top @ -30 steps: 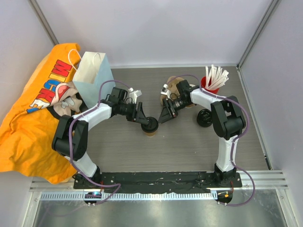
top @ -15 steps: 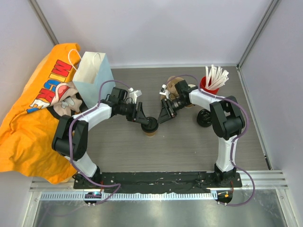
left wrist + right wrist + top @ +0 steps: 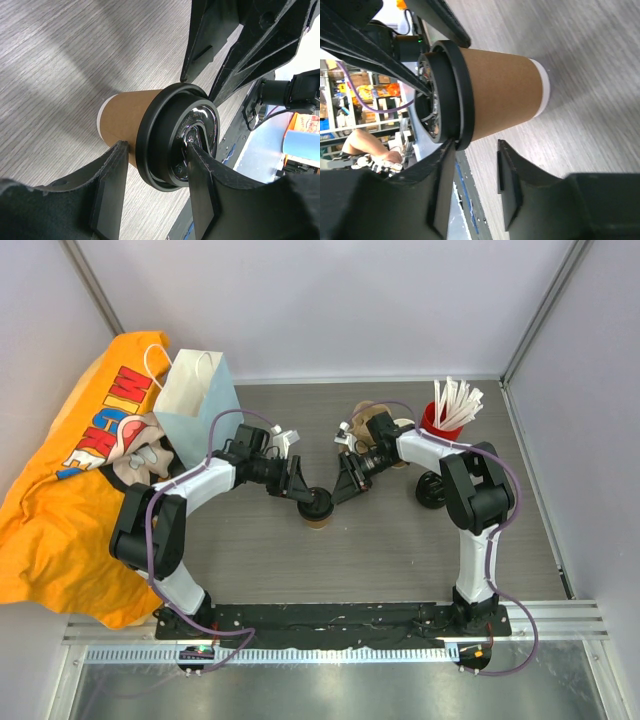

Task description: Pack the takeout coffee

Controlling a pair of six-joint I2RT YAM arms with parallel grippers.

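Observation:
The takeout coffee [image 3: 318, 508], a brown paper cup with a black lid, stands mid-table between both grippers. My left gripper [image 3: 302, 488] comes at it from the left. In the left wrist view it [image 3: 157, 150] clasps the lid's edge: one fingertip [image 3: 196, 150] rests on the lid top and the other [image 3: 120, 150] sits by the cup wall [image 3: 125, 117] under the rim. My right gripper [image 3: 346, 486] is just right of the cup. In the right wrist view it [image 3: 476, 147] is open and empty, one fingertip close to the lid rim, with the cup [image 3: 500, 95] beyond the tips.
A pale paper bag [image 3: 195, 400] stands open at the back left beside an orange printed cloth [image 3: 70, 490]. A stack of lidless brown cups [image 3: 372, 420], a red cup of white sticks [image 3: 445, 412] and loose black lids [image 3: 432, 490] lie at the right.
The right arm's wrist and gripper have shifted slightly to the left. The left arm and the cup have not moved.

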